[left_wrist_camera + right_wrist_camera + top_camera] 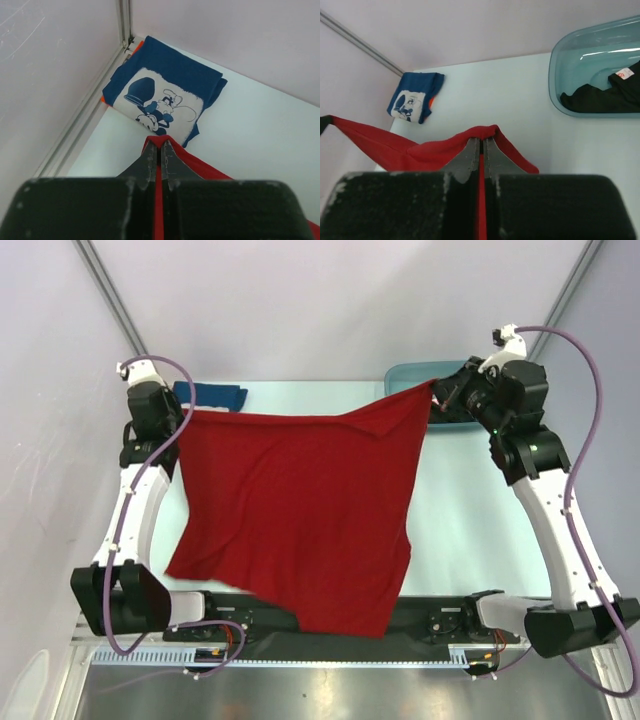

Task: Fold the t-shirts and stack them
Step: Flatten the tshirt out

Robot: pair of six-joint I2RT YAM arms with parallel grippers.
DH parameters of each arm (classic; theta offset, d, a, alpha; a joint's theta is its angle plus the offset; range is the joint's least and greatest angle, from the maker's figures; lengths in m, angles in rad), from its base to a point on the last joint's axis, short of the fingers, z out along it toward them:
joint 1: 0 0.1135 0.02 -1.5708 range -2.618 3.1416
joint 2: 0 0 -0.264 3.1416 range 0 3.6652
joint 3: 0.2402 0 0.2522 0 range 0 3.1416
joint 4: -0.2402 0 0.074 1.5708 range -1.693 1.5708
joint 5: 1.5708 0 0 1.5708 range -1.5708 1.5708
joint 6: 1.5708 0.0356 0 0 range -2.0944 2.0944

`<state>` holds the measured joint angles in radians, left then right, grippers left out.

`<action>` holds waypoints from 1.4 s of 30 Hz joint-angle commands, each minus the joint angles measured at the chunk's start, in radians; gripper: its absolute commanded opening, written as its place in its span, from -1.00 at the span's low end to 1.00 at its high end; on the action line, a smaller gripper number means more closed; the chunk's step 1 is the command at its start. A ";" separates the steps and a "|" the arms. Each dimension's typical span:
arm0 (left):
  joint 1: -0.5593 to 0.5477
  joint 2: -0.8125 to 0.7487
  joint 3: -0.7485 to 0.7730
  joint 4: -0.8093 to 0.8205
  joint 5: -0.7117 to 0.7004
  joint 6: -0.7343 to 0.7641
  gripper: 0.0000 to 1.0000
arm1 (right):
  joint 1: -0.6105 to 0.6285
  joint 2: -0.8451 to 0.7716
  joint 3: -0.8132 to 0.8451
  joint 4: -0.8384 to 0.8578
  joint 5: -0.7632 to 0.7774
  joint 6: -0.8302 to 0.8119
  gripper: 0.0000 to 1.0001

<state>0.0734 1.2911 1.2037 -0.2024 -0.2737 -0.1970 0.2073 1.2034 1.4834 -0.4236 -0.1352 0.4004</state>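
Cloth fills the middle of the top view: the red t-shirt point(300, 520) hangs spread between the two arms above the table point(470, 530), top corners raised. Its lower edge overlaps the dark rail by the arm bases. The left gripper point(186, 418) is clenched on the shirt's top left corner and the right gripper point(437, 392) on its top right corner. The blue t-shirt point(212, 396) lies folded at the far left corner of the table, and the teal tub point(415, 373) sits at the far right, behind the right wrist. In the left wrist view the jaws are pressed together on red fabric, with the blue t-shirt just beyond them, white print facing up. In the right wrist view the jaws likewise pinch a red edge that sags away to the left. The black t-shirt point(600, 97) lies crumpled inside the teal tub.
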 commanded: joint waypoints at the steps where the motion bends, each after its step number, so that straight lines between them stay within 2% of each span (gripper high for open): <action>1: 0.011 -0.004 0.172 0.103 0.042 -0.033 -0.99 | -0.003 -0.021 0.125 0.157 0.031 -0.044 -1.00; 9: 0.023 -0.047 0.384 -0.009 0.056 -0.073 -0.99 | 0.078 -0.053 0.322 0.011 0.057 -0.086 -1.00; 18: 0.026 -0.285 0.464 -0.112 0.058 -0.104 -0.99 | 0.115 -0.231 0.495 -0.197 0.022 -0.035 -1.00; 23: 0.019 -0.426 0.511 -0.163 0.028 -0.084 -0.99 | 0.049 -0.303 0.609 -0.291 -0.049 0.015 -1.00; 26: -0.003 -0.458 0.554 -0.184 -0.013 -0.046 -0.99 | -0.024 -0.294 0.739 -0.352 -0.110 0.026 -1.00; 29: -0.036 -0.481 0.583 -0.190 -0.059 -0.003 -0.99 | -0.045 -0.275 0.807 -0.391 -0.132 0.049 -1.00; 35: -0.064 -0.449 0.554 -0.177 -0.079 0.030 -0.99 | -0.048 -0.239 0.698 -0.281 -0.121 0.100 -1.00; 42: -0.063 -0.291 0.349 -0.074 -0.021 0.036 -1.00 | -0.048 -0.117 0.516 -0.115 -0.080 0.103 -1.00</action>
<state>0.0132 0.8883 1.6508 -0.3130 -0.3080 -0.1959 0.1650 0.9947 2.0735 -0.6567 -0.2592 0.4896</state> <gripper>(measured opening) 0.022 0.021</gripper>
